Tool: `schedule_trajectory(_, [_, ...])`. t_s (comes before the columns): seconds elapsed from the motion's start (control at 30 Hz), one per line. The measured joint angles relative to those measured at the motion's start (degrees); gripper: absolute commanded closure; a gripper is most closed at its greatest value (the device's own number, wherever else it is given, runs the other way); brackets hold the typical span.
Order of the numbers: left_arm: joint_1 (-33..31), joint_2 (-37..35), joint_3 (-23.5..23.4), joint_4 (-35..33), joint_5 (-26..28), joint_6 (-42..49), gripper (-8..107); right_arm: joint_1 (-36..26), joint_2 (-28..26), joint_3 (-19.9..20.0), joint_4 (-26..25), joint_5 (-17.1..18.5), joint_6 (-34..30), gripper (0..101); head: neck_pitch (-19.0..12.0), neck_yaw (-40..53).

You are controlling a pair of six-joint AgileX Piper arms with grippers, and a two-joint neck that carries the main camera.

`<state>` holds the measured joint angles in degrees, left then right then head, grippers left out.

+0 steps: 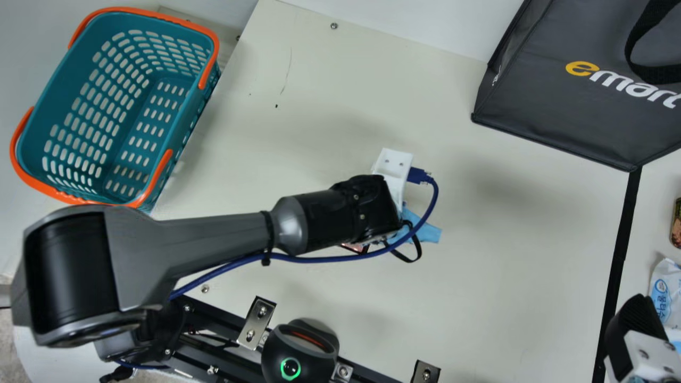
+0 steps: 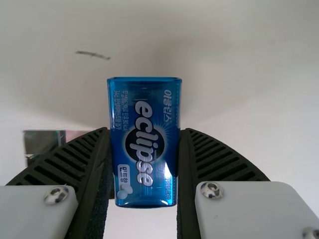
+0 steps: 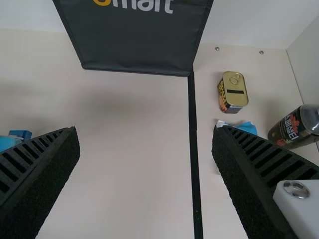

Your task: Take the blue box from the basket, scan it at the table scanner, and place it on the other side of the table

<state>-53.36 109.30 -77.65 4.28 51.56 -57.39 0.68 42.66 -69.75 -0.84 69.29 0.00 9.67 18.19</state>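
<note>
L arm [image 1: 226,229] ext., L end effector [image 1: 376,205] clamped, R end effector [image 1: 636,322] open

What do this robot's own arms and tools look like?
The left arm is dark grey and black, with a silvery wrist ring, a blue cable and a white bracket. The left tool and right tool have black ribbed fingers on screwed white mounts.

Shop-style checkout, basket [image 1: 64,88], scanner [image 1: 300,352], dark shopping bag [image 1: 553,106]
</note>
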Motion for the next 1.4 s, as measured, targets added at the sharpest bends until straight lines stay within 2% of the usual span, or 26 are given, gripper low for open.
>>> schedule_trajectory(0.43, [-0.8, 8.7, -11.7, -0.4, 4.2, -3.5, 107, 0.0, 0.0, 0.0, 0.0, 0.0, 0.0, 6, -0.1, 0.1])
schedule_trajectory(0.6, [-1.1, 10.9, -14.2, -0.2, 5.3, -4.6, 90, 0.0, 0.0, 0.0, 0.0, 0.0, 0.0, 6, 0.0, 0.1])
schedule_trajectory(0.93, [-1.3, 12.5, -16.0, 0.3, 6.5, -5.8, 57, 0.0, 0.0, 0.0, 0.0, 0.0, 0.0, 6, -0.1, 0.0])
schedule_trajectory(1.4, [-0.2, 10.6, -14.8, -1.9, 5.2, -4.6, 10, 0.0, 0.0, 0.0, 0.0, 0.0, 0.0, 6, 0.0, 0.1])
